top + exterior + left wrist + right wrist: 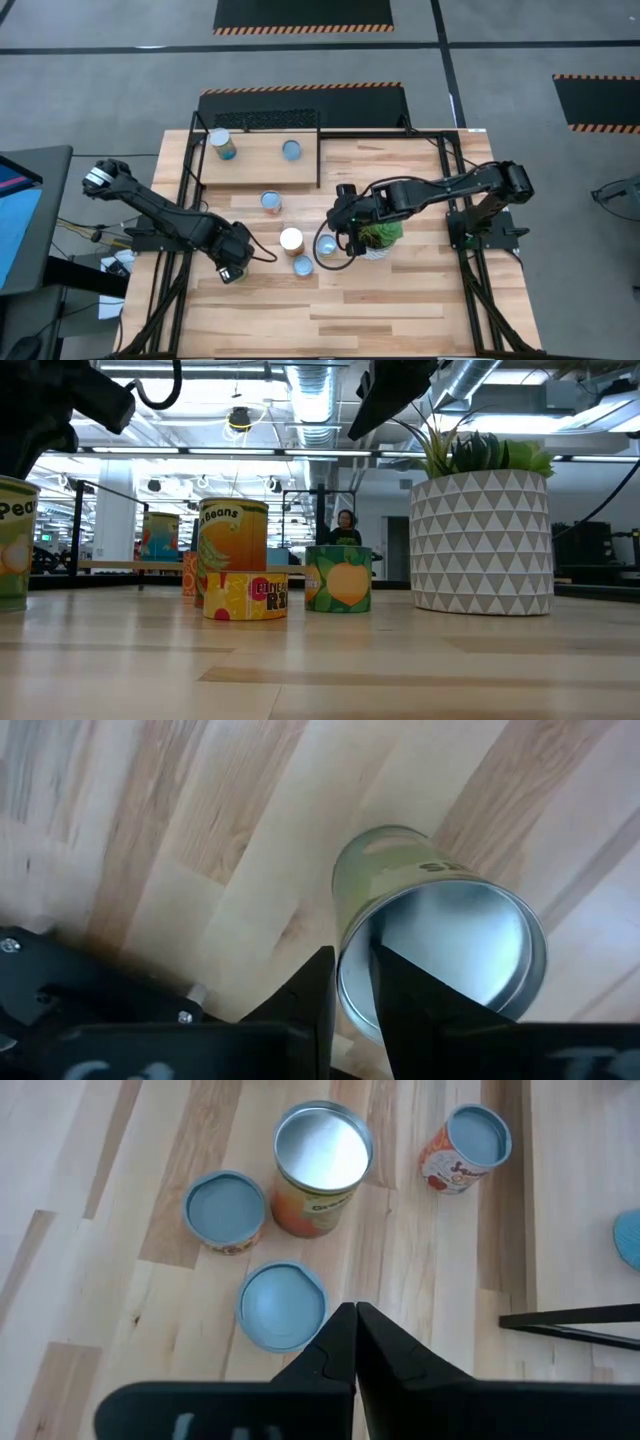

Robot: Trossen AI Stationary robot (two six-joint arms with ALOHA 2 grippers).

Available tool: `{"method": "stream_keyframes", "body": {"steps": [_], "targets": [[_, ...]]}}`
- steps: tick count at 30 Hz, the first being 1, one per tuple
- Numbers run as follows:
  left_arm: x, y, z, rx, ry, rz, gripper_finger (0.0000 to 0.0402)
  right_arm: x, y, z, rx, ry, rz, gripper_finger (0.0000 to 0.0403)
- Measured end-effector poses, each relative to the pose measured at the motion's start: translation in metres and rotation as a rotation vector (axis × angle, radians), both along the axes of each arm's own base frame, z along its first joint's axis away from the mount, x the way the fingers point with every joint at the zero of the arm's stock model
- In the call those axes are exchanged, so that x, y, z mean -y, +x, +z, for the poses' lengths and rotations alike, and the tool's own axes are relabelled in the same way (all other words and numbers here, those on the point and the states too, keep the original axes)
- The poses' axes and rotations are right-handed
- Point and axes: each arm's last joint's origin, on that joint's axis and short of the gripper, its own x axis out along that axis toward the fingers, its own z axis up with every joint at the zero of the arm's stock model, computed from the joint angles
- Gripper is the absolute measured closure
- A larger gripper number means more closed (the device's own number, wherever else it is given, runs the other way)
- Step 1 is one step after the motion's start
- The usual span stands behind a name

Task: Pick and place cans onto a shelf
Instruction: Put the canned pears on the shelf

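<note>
Left gripper [232, 271]: over the front-left part of the table [400, 300], fingers [318, 982] drawn close together, tips at the rim of a green can [440, 955]. No clamp on the can is visible. In the high view that can is hidden under the gripper.

Right gripper [340, 240]: above the table centre, beside the plant [380, 237], fingers pressed together with nothing between them. Its tips hang well above a blue-top can [282, 1305].

Shelf [258, 172]: back-left of the table, light wood inside black bars.

Cans on shelf: 2. A larger one [223, 144] near the back-left corner, a small blue-topped one [291, 150] further right.

Cans on table: an orange-label can [271, 202] just in front of the shelf's front edge. A taller pale-top can [291, 240] at centre, a blue-top can [303, 266] in front of it, and the blue-top can under the right gripper beside it. These 3 stand close together, not touching as far as the wrist view shows.

Low view: the tall can reads "Beans" [234, 550], a short one [246, 597] stands in front of it, and a green can with an orange fruit [338, 578] sits left of the plant pot [482, 540].

Background: a person [345, 530] far behind the table.
</note>
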Motion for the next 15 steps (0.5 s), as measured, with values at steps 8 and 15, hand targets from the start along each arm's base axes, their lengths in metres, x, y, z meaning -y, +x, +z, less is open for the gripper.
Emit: {"method": "stream_keyframes", "body": {"steps": [8, 15], "targets": [[0.0001, 0.0002, -0.0009, -0.005, 0.005, 0.007, 0.0373, 0.0, 0.0, 0.0, 0.0, 0.0, 0.0, 0.0383], [-0.0001, 0.0001, -0.0014, -0.006, 0.013, 0.027, 0.04, 0.0, 0.0, 0.0, 0.0, 0.0, 0.0, 0.0378]]}}
